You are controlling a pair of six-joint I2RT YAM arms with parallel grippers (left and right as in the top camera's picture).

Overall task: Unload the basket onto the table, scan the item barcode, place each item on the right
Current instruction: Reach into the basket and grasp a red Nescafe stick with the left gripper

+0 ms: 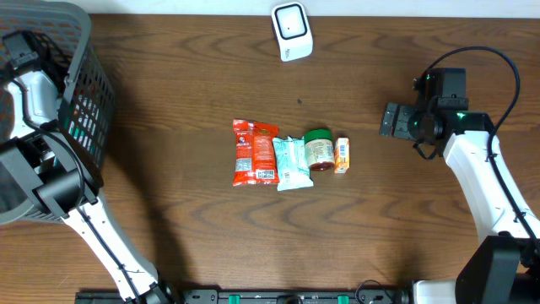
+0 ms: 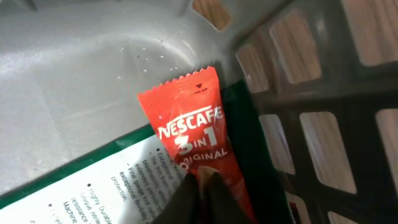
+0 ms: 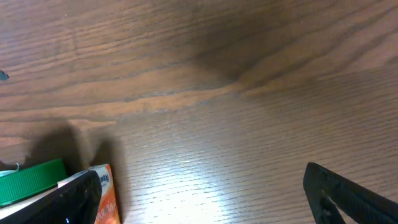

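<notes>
Left gripper (image 2: 206,179) is pinching the sachet (image 2: 186,118) by its near end inside the basket (image 1: 89,93), long axis running away from it; right gripper (image 3: 199,183) is hanging wide, well outside the basket.

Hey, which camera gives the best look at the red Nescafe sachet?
Left wrist: the Nescafe sachet lies in the basket, label readable, with the shut left gripper over its lower end. Overhead shows the basket, not the sachet; right wrist shows neither.
</notes>
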